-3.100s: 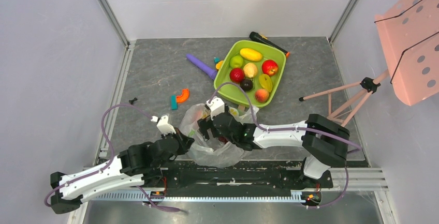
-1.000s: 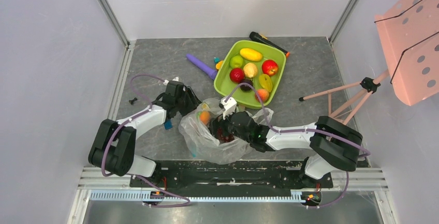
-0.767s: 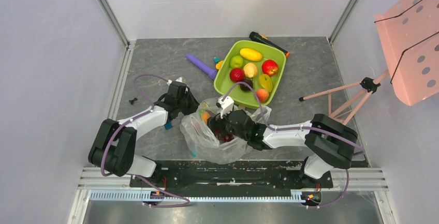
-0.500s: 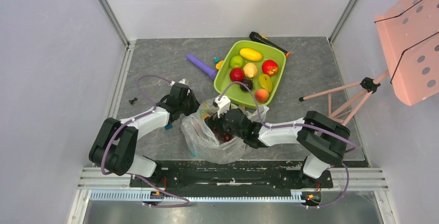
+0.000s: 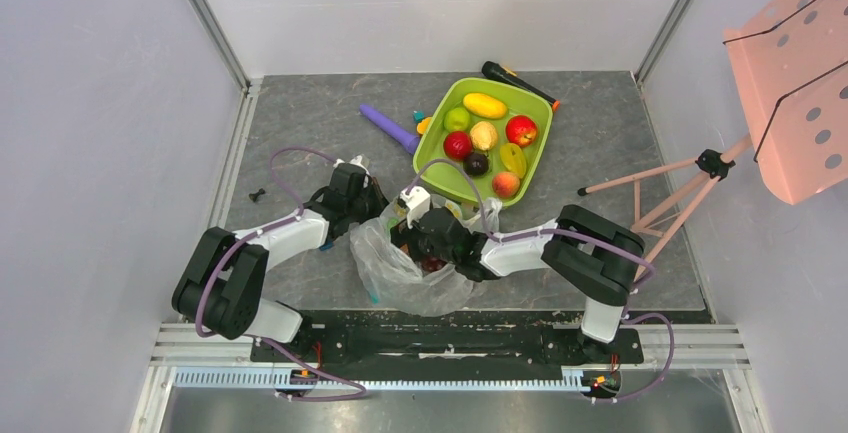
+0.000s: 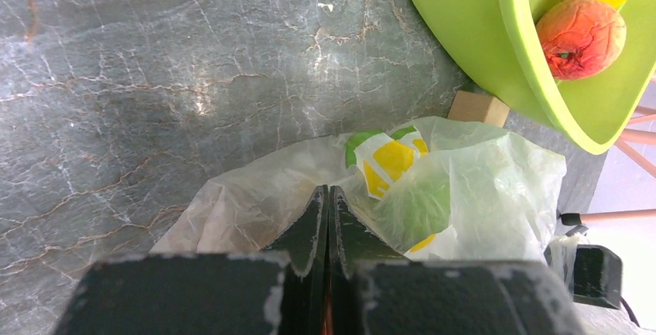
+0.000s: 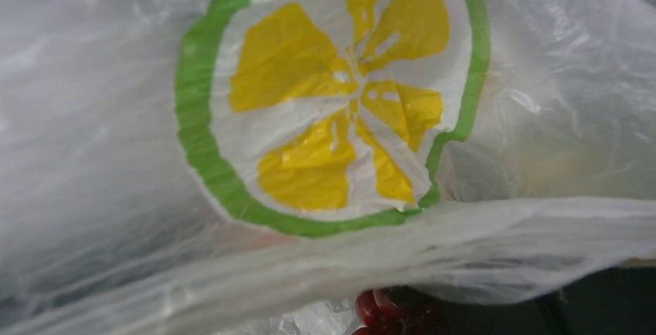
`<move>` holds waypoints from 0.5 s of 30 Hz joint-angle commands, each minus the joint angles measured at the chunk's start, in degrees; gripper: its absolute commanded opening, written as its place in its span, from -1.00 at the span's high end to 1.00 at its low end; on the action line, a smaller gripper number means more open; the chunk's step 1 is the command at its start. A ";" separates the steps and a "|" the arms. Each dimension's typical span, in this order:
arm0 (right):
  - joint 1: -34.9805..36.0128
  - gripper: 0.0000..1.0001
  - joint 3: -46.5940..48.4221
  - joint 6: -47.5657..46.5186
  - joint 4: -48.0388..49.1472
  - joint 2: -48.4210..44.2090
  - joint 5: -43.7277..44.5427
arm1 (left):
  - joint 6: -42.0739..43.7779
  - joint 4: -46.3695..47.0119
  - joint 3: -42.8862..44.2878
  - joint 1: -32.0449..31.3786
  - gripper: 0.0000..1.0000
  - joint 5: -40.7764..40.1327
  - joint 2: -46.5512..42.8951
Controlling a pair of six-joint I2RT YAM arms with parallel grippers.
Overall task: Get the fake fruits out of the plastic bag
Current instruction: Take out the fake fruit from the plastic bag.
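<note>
The plastic bag (image 5: 400, 278) lies crumpled near the front edge, with a lemon print in the right wrist view (image 7: 325, 111). My left gripper (image 5: 372, 203) is at its upper left rim. In the left wrist view its fingers (image 6: 328, 196) are pressed shut on the thin bag film (image 6: 255, 196). My right gripper (image 5: 422, 243) reaches into the bag's mouth, and film hides its jaws. A dark red grape bunch (image 7: 391, 316) shows just under the film, and also in the top view (image 5: 432, 265). Several fake fruits, among them a red one (image 5: 521, 130) and a peach one (image 6: 582, 37), lie in the green tray (image 5: 428, 148).
A purple stick (image 5: 390, 128) and small toy blocks (image 5: 421, 121) lie left of the tray. A black and orange tool (image 5: 515, 81) lies behind it. A pink music stand (image 5: 790, 83) has its legs (image 5: 650, 178) on the right. A wooden block (image 6: 478, 108) sits by the tray.
My left arm swung from the bag's lower left up to its upper left rim, drawing the film with it. My right gripper dipped a little, almost in place, at the bag's mouth.
</note>
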 commanded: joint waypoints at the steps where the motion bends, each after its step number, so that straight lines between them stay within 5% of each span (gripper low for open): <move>1: -0.55 -0.90 1.86 -0.74 1.76 1.34 0.51 | 0.56 2.77 -0.56 -0.42 0.96 2.64 0.19; 9: -1.07 -0.25 0.89 -1.69 2.16 0.54 -1.06 | 0.39 3.14 -1.34 -0.41 0.96 2.39 0.14; 15: -1.08 -0.09 -3.69 -1.64 1.00 -6.76 -3.09 | 0.39 3.36 -1.73 -0.37 0.96 1.58 0.26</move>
